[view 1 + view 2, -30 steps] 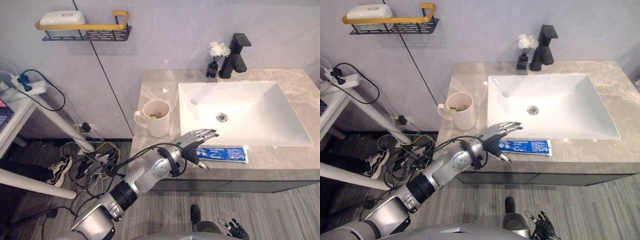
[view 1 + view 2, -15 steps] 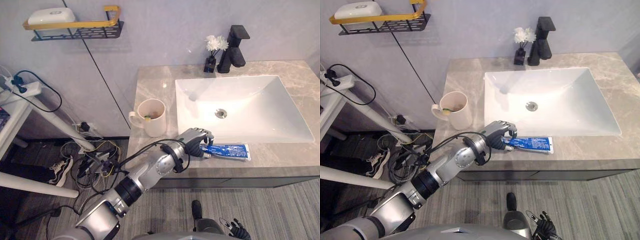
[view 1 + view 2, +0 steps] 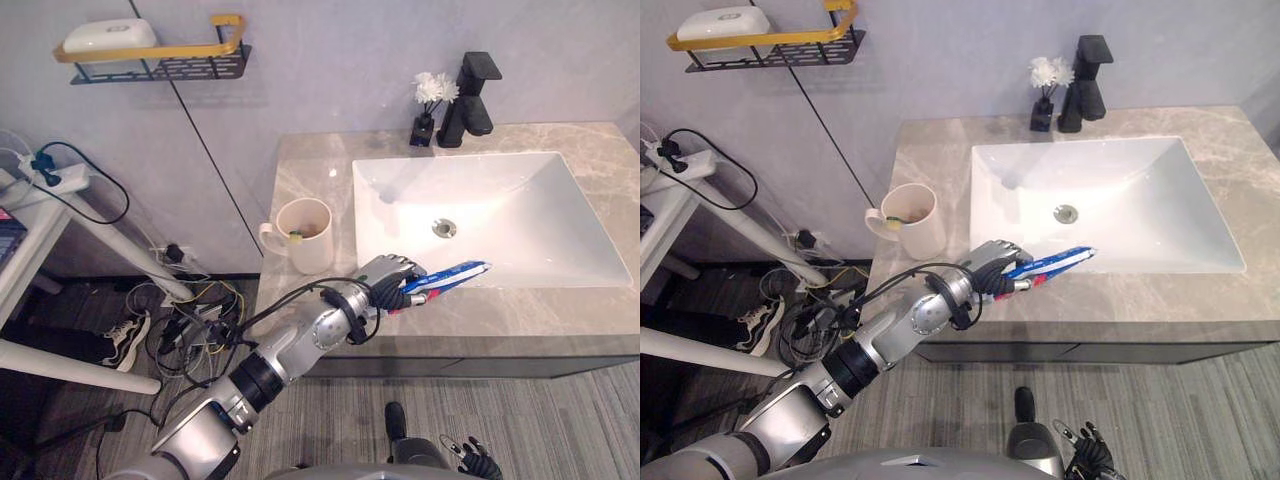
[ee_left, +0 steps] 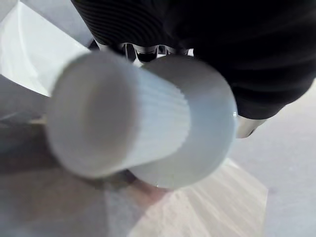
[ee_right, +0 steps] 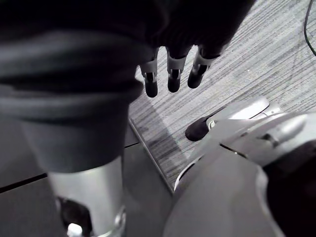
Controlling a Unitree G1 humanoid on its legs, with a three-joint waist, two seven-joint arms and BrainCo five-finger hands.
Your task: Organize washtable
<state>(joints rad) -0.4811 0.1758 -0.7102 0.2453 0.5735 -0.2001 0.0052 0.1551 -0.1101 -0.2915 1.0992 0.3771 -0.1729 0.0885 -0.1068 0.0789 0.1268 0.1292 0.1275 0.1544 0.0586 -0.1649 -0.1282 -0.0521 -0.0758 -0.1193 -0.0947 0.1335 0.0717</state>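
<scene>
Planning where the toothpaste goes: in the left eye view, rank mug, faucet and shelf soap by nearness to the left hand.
From the left hand:
1. Mug, on the counter's left.
2. Faucet, behind the sink.
3. Soap, on the wall shelf, far left.

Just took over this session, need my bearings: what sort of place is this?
Most likely a bathroom: a white sink set in a stone-look counter, a black faucet behind it, and a toothpaste tube gripped in the left hand.

Blue toothpaste tube [image 3: 450,275], raised aslant by sink [image 3: 500,225], in left robot hand [image 3: 390,284]
</scene>
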